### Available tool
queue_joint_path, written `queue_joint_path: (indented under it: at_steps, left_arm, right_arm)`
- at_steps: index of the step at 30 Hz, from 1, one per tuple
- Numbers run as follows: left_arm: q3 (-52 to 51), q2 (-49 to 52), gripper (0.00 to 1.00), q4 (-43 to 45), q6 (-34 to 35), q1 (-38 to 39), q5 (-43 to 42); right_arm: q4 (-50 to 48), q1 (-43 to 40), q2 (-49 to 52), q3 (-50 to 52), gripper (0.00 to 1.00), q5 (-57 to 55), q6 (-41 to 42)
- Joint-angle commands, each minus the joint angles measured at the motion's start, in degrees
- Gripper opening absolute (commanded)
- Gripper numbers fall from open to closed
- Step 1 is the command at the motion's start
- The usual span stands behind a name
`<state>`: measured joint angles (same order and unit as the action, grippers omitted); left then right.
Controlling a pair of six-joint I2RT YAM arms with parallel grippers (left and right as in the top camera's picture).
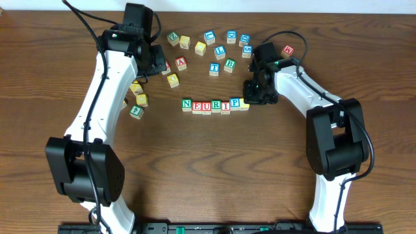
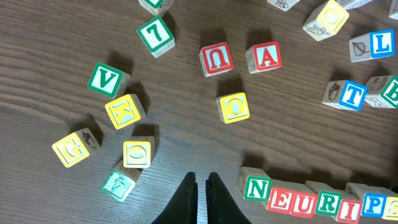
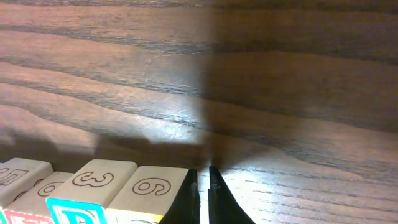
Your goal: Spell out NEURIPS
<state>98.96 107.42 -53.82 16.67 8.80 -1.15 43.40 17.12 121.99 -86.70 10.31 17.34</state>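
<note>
Overhead: the NEURIPS row (image 1: 215, 104) sits mid-counter (image 1: 214, 169), green N at the left end, yellow-topped cube (image 1: 244, 103) at the right end, neighbours touching. Right jaws are pressed together, pinching nothing, tips just right of that end cube; in the right wrist view they're touching it or nearly, can't tell. Left jaws are also pressed together and empty, over the spare cubes (image 2: 234, 107) left of and beyond the row. Looks like I'm on the final tidy. I'd nudge the end cube leftward with closed tips, low and slow, square to its face so the row doesn't buckle, then lift straight up before pulling away. I'd leave the left arm parked.
</note>
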Motion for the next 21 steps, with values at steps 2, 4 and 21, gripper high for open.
queue_joint_path:
  at_steps: [2,4,21]
  left_arm:
    - [-0.5,0.5,0.08,-0.3,-0.5,0.2,0.7]
    - [-0.5,0.5,0.07,-0.3,-0.5,0.2,0.7]
    - [0.5,0.4,0.07,0.0,-1.6,0.1,0.7]
  right_arm:
    - [-0.2,1.2,0.3,-0.8,0.02,0.8,0.0]
    - [-0.2,1.2,0.3,-0.8,0.02,0.8,0.0]
    - [2.7,-0.4,0.2,-3.5,0.10,1.3,0.4]
